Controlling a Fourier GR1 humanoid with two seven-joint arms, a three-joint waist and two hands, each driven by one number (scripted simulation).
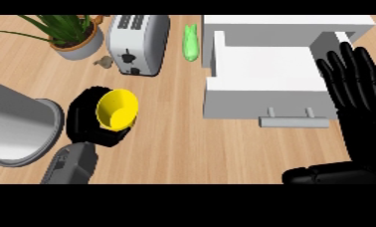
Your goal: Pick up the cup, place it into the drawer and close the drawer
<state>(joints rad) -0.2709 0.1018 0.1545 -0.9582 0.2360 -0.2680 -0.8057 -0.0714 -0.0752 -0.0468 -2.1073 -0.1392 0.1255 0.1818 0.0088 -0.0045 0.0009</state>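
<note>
Yellow cup (117, 109): one, gripped by left hand (92, 121) | drawer (257, 96): one | right hand (352, 84) fingers straight

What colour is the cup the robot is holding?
Bright yellow. The cup shows best in the head view, held in the left hand.

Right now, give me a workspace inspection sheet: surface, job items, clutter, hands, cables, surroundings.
Surface: wooden counter, bare in the middle.
Job's things: yellow cup roughly upright in the left hand; white drawer pulled open, nothing seen inside, handle toward the robot.
Clutter: toaster, potted plant, green item lying beside the drawer, small brownish object by the toaster, grey round vessel at the left edge.
Hands: left hand curled round the cup; right hand open, fingers up, over the drawer's right side.
Cables: nothing seen.
Surroundings: nothing seen beyond the counter.
</note>
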